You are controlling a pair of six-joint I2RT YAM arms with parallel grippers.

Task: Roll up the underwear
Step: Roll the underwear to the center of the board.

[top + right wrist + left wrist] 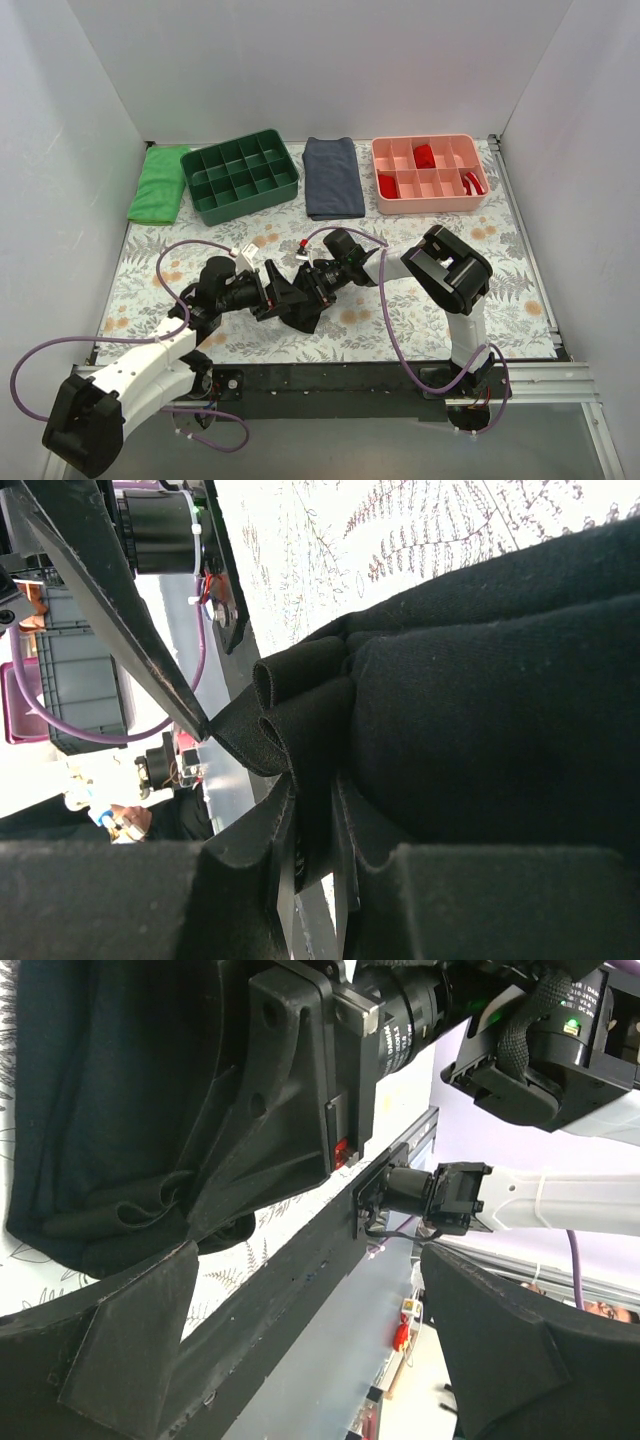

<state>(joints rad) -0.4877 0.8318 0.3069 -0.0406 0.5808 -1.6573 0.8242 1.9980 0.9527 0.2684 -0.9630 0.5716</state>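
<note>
The underwear point(297, 308) sits as a bunched black heap on the near part of the worktop point(500, 270), a little left of centre and close to the front edge, between the two hands. In the top view it reads as a dark wedge with no flat legs or waistband to make out. The wrist views show the fabric gathered into several soft folds at one edge.

The right hand point(312, 800) is clamped on those folds. Its two fingers stand almost together with a pleat of black cloth squeezed between them, and the rest of the garment bulges out beyond. The left hand point(268, 297) lies just beside the heap on its left, with its fingers spread wide and nothing between them. One finger point(110, 610) reaches in so that its tip meets the outermost fold. Whether the heap rests fully on the worktop or is partly lifted I cannot tell.

Farther back, well apart from the underwear, a row of things lies along the rear of the fern-printed worktop:
- a green cloth point(157, 184) at the far left
- a dark green divided tray point(243, 205)
- a folded navy-grey cloth point(333, 178)
- a pink divided tray point(430, 205) with small red rolled garments point(424, 156) in some of its compartments

Purple cables point(390, 320) loop along both arms.
</note>
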